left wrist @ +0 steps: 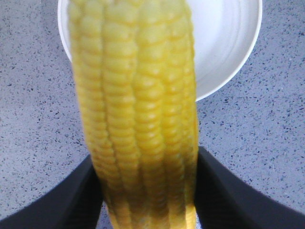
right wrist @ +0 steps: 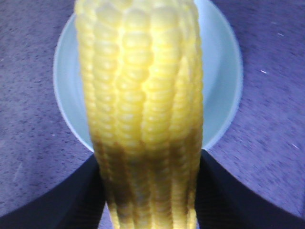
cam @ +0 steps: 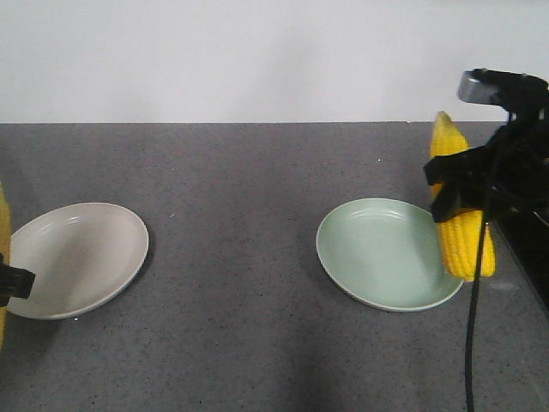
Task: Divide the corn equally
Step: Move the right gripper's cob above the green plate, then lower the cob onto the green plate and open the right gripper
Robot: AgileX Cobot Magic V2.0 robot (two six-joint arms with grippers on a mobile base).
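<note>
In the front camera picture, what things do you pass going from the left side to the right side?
Yellow corn cob at the left edge → pale beige plate → light green plate → yellow corn cob held upright in the black right gripper.

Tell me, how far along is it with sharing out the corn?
Nothing is delivered yet: the white plate and the green plate are both bare. In hand: the right claw grips one corn cob above the green plate's edge, and the left claw grips another cob over the white plate. Left: setting each down.
</note>
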